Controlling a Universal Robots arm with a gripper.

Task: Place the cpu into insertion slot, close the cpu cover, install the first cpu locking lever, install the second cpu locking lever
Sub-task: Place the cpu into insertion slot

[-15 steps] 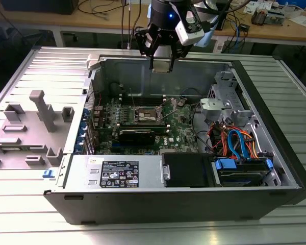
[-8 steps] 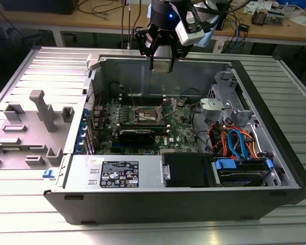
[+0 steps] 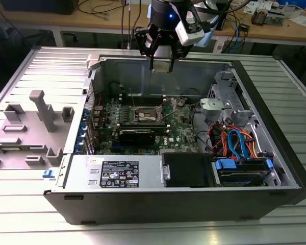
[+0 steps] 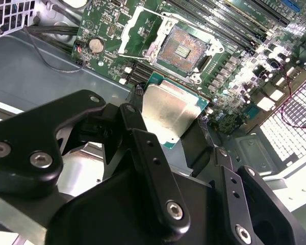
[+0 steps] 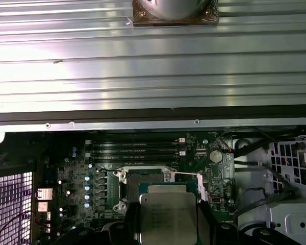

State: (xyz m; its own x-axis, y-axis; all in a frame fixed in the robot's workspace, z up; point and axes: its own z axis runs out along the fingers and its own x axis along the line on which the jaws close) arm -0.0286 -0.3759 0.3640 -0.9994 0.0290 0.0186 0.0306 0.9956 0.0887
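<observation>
My gripper [image 3: 161, 66] hangs above the back wall of the open computer case, shut on the cpu [image 4: 168, 109], a flat square chip with a dull silver top and green edge. In both wrist views the black fingers [image 4: 143, 143] clamp its two opposite sides, and the cpu [image 5: 167, 217] sits well above the board. Below it lies the insertion slot [image 4: 186, 48], its dark, pin-filled centre bare. The cpu cover [image 4: 130, 29], a thin silver frame, is swung open beside the slot. In the exterior view the insertion slot [image 3: 148, 113] sits mid-board, down and forward of the gripper.
Long black memory slots [image 5: 135, 148] run beside the socket. A black shroud [image 3: 186, 171] and a drive cage with orange and blue cables [image 3: 237, 143] fill the case's right side in the exterior view. Grey fixtures [image 3: 41, 109] stand on the ribbed table at left.
</observation>
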